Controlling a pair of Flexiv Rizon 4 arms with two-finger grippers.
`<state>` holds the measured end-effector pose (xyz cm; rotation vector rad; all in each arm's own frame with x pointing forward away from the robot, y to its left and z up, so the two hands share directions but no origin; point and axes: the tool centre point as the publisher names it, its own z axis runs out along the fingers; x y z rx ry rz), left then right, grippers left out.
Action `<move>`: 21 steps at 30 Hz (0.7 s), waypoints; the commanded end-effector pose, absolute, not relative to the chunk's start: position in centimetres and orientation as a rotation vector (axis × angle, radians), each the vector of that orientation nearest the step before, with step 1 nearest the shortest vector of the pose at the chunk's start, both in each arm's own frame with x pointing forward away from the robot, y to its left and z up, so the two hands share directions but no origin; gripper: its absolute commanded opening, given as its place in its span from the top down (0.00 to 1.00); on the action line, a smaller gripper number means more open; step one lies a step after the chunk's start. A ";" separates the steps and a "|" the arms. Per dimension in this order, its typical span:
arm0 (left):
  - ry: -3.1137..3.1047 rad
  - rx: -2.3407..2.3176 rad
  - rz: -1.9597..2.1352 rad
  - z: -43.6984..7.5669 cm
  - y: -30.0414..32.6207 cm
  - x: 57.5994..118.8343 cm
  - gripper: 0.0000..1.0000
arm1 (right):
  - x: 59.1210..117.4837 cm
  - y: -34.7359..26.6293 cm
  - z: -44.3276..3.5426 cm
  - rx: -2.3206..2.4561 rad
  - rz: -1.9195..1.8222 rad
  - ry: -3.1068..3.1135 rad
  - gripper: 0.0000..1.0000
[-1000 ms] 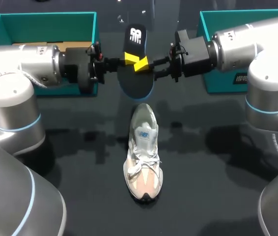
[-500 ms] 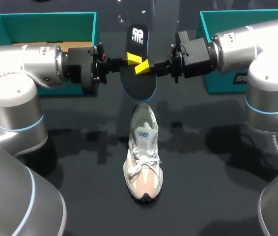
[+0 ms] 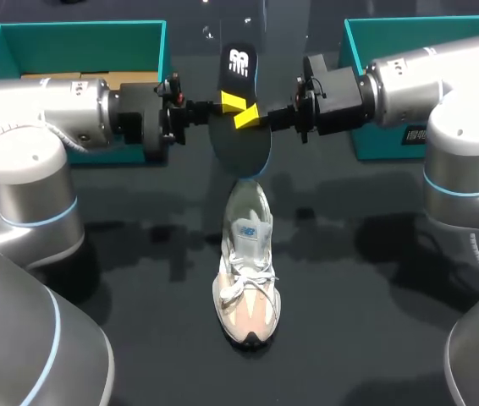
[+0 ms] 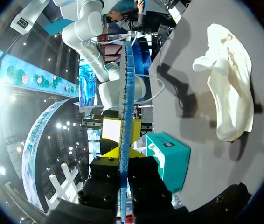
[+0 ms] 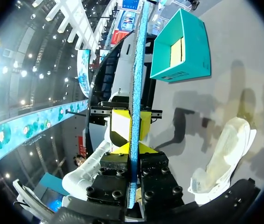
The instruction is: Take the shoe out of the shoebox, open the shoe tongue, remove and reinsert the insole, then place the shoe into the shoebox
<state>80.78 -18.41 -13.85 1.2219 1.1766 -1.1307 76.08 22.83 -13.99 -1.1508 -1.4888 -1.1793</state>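
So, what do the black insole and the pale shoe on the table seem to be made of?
The flat black insole looks like thin foam with a matte cloth top: its edge shows blue and grainy in the wrist views. The pale lace-up sneaker seems soft mesh with suede-like panels and cloth laces.

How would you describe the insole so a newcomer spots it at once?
On the dark table, look past the pale laced shoe to where the left gripper and right gripper face each other. Pinched by both is the insole: flat, black, white logo at its far end, the only thing held off the table.
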 end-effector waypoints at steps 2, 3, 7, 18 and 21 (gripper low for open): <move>1.177 1.221 -1.122 -13.9 -18.5 80.8 0.31 | 75.9 23.0 -14.1 -1.151 -1.187 -1.489 1.00; 1.178 1.219 -1.122 -13.9 -18.4 80.9 0.00 | 75.9 22.9 -14.1 -1.151 -1.190 -1.488 1.00; 1.175 1.217 -1.111 -13.9 -17.7 80.6 0.00 | 75.6 22.5 -14.3 -1.133 -1.218 -1.485 1.00; 1.273 1.263 -1.018 -14.7 -12.8 79.9 0.00 | 75.6 20.6 -14.8 -1.100 -1.269 -1.484 1.00; 1.296 1.307 -1.027 -15.1 -11.4 79.7 0.00 | 75.9 20.1 -14.9 -1.089 -1.283 -1.468 1.00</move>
